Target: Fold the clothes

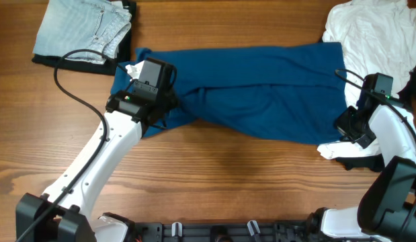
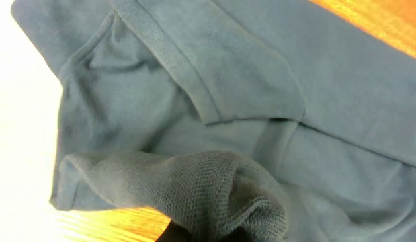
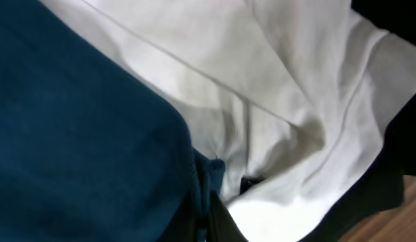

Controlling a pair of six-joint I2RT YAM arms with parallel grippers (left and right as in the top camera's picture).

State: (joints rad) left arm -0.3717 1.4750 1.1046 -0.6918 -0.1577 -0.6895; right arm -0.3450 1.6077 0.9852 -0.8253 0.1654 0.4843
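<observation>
Folding looks barely begun: the blue garment (image 1: pixel 261 87) lies spread mid-frame, while the left hand (image 1: pixel 162 101) and right hand (image 3: pixel 208 212) apparently clamp its opposite ends.

No text, brand, number or sign can be read anywhere. No legible label is shown on the clothes (image 1: pixel 261 87), nor on the jeans (image 1: pixel 80 27) at eleven o'clock.

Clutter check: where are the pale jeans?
Overhead view: pale jeans sit folded at the far-left table corner, on a black garment, left of the blue garment.
</observation>
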